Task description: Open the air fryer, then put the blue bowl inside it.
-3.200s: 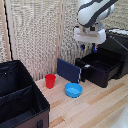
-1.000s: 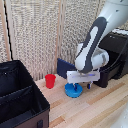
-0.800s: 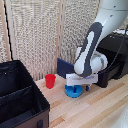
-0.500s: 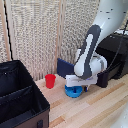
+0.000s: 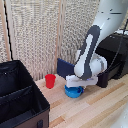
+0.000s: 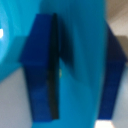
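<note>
Wrist view: pincer [image 6: 80, 70] straddles the blue bowl [image 5: 74, 91] rim, grip undetermined; squeezing hard could flip the bowl

arm [image 5: 92, 47]: glossy white shell, dark grey joint band | claw [image 5: 76, 82]: flat white bar | fingers [image 6: 42, 70]: dark blue

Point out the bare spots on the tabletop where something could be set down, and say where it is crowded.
Bare wood lies in the foreground of the table, between the black crate and the exterior view's right edge. A smaller gap sits between the red cup and the crate. It is crowded around the blue bowl, under the end effector, up to the air fryer.
</note>
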Tool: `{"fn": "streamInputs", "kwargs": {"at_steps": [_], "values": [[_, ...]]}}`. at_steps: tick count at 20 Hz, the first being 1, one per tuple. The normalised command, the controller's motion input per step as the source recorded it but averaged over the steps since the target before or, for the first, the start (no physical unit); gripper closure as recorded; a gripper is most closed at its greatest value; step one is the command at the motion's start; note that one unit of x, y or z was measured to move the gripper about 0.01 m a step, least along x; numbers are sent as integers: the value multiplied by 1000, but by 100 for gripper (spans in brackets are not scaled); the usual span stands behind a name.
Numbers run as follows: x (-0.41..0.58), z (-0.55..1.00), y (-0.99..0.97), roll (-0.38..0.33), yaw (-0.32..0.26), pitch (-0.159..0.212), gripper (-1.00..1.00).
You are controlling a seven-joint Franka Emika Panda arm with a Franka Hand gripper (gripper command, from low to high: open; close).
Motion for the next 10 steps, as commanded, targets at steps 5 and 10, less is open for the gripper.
{"fn": "streamInputs", "kwargs": {"at_steps": [5, 10], "values": [[78, 746, 52, 0, 7, -3, 100], [264, 733, 38, 8, 2, -12, 100]]}}
